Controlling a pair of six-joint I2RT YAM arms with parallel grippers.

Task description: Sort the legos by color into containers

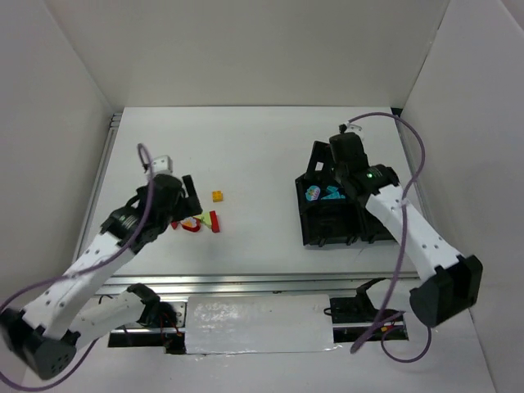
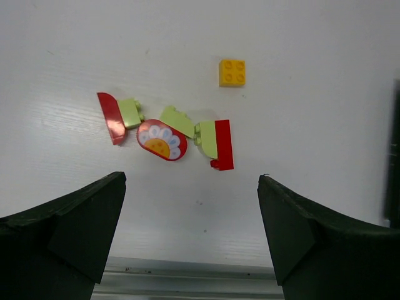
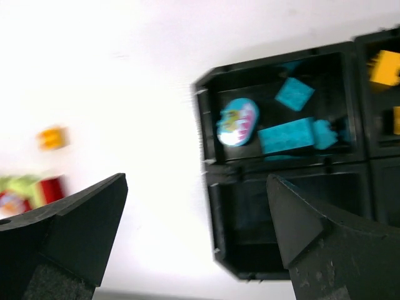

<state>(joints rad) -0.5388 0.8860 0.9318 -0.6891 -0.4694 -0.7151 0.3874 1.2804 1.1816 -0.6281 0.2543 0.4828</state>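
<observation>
Red and pale green legos lie in a cluster [image 1: 201, 221] on the white table, left of centre. The left wrist view shows a curved red brick [image 2: 111, 117], a red oval with a flower print [image 2: 162, 140], a long red brick [image 2: 223, 144] and three green bricks [image 2: 177, 121]. A yellow brick [image 2: 232, 72] lies apart beyond them. My left gripper [image 2: 192, 180] is open and empty above the table, just short of the cluster. The black tray [image 3: 203, 125] holds cyan bricks [image 3: 287, 134] in one compartment and yellow-orange ones [image 3: 384, 67] in another. My right gripper [image 3: 197, 180] is open and empty over the tray's left edge.
The tray [image 1: 304, 221] sits at the right of the table, partly under my right arm. White walls stand on three sides. A metal rail [image 2: 187, 275] runs along the table's near edge, close behind my left gripper [image 1: 187, 196].
</observation>
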